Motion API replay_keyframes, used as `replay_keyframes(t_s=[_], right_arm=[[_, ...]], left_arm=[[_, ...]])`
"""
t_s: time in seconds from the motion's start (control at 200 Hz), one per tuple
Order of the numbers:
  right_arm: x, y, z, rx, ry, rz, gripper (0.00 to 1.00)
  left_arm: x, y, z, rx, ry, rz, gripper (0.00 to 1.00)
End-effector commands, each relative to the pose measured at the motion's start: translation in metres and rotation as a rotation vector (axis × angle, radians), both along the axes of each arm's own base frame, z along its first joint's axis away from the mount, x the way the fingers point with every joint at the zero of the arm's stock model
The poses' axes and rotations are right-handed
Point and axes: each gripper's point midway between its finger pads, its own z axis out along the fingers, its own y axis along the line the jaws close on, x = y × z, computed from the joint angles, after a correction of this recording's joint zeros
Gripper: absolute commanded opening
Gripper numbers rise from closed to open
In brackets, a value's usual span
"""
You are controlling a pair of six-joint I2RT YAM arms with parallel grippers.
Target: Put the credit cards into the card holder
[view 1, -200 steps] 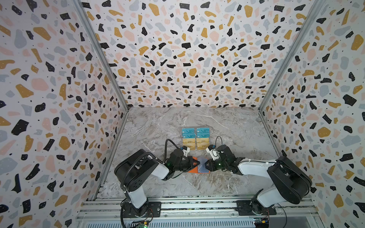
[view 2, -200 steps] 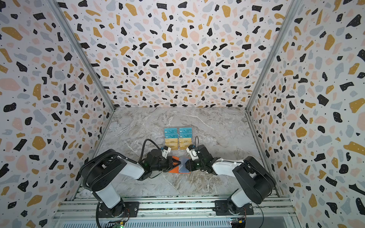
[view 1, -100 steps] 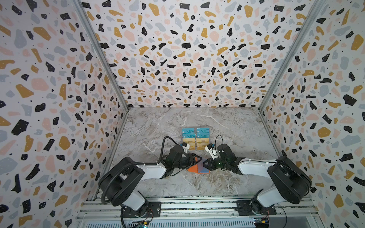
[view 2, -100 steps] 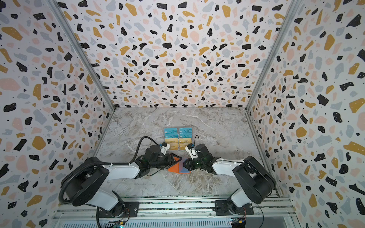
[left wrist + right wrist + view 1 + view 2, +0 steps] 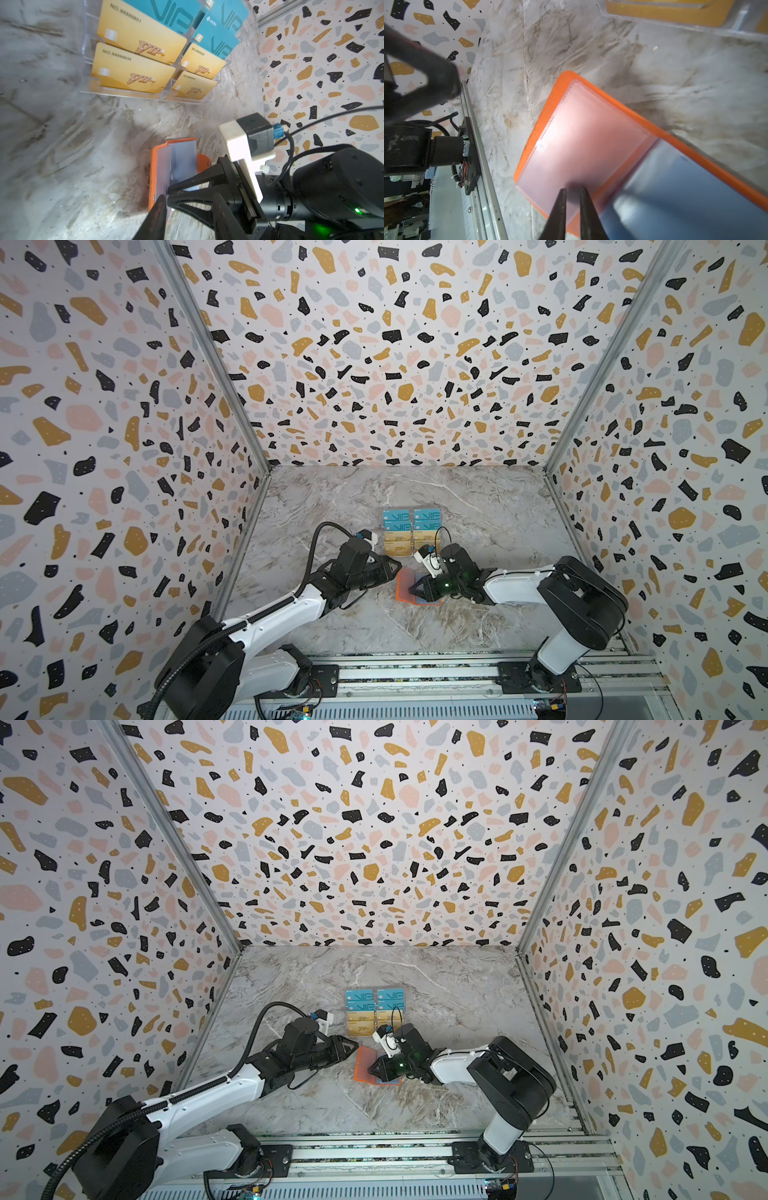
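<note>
The orange card holder (image 5: 402, 585) (image 5: 363, 1065) lies spread open on the marble floor, its left flap tilted up and its bluish sleeves (image 5: 184, 158) showing. The right gripper (image 5: 412, 589) (image 5: 573, 190) has its jaws almost together, pinching an inner sleeve near the fold of the holder (image 5: 587, 135). My left gripper (image 5: 397, 571) (image 5: 190, 197) stands open at the holder's left flap. Its fingers are clear of that flap's orange edge. The credit cards (image 5: 411, 531) (image 5: 137, 62), gold in front and teal "VIP" behind, stand in a clear tiered rack just beyond the holder.
The clear acrylic rack (image 5: 124, 93) sits close behind both grippers. The right wrist camera block (image 5: 247, 141) and its cables hang just above the holder. Terrazzo walls close three sides and an aluminium rail (image 5: 415, 672) runs along the front edge.
My left jaws came off the holder and opened, then narrowed a little; the left arm moved higher. The holder stayed spread open. The right gripper moved a little to the left.
</note>
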Motion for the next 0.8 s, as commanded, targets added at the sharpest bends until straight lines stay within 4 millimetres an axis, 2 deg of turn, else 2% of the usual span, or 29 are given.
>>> replay_keyframes(t_s=[0.0,0.105,0.255,0.37,0.425,0.511,0.711,0.796], right_arm=[[0.009,0.010,0.008,0.023,-0.017,-0.011,0.15],[0.010,0.012,0.010,0.029,-0.025,-0.024,0.15],[0.011,0.011,0.002,0.014,0.001,-0.053,0.15],[0.012,0.010,-0.002,0.014,0.017,-0.077,0.15],[0.013,0.009,-0.003,0.013,0.022,-0.090,0.15],[0.014,0.009,0.001,0.023,0.019,-0.104,0.15],[0.014,0.005,0.015,0.025,-0.009,-0.109,0.15],[0.016,0.001,0.020,0.020,-0.021,-0.115,0.15]], left_arm=[[-0.001,-0.002,-0.003,0.004,0.014,-0.016,0.33],[0.002,-0.004,-0.006,-0.022,0.018,0.003,0.29],[0.005,-0.015,-0.011,-0.042,0.023,0.012,0.28],[0.004,-0.024,-0.025,-0.043,0.053,0.018,0.24],[0.006,-0.033,-0.025,-0.059,0.041,0.016,0.23],[0.005,-0.039,-0.037,-0.038,0.056,0.011,0.21],[0.000,-0.029,-0.071,0.055,0.099,0.016,0.16],[-0.003,-0.025,-0.079,0.087,0.108,0.011,0.15]])
